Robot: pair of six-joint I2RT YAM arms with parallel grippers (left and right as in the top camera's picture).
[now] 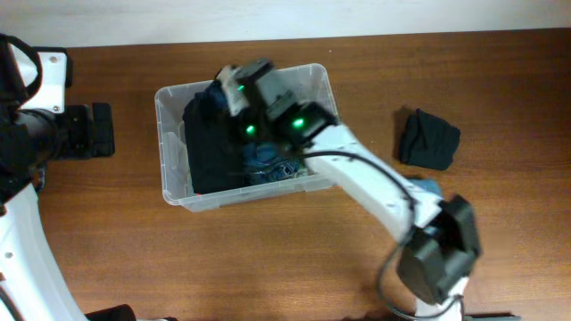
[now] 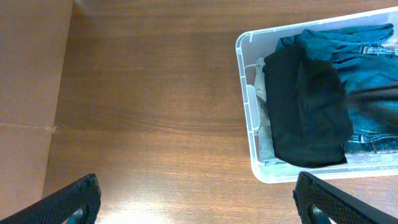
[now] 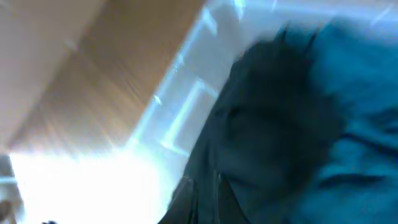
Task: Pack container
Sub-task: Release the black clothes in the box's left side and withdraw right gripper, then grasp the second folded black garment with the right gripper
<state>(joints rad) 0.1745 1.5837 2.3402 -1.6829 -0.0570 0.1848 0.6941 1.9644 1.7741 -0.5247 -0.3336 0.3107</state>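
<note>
right claw (image 1: 243, 82) above the container (image 1: 163, 134), black cloth (image 1: 210, 152) and jeans (image 1: 268, 166) inside.

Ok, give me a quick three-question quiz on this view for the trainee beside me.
1. True or false: the right gripper is above the container.
2. What lies on the table, outside the container? A) dark folded garment B) denim C) red cup
3. Fill in: the left gripper is ____ (open or shut).
Key: 1 true; 2 A; 3 open.
</note>
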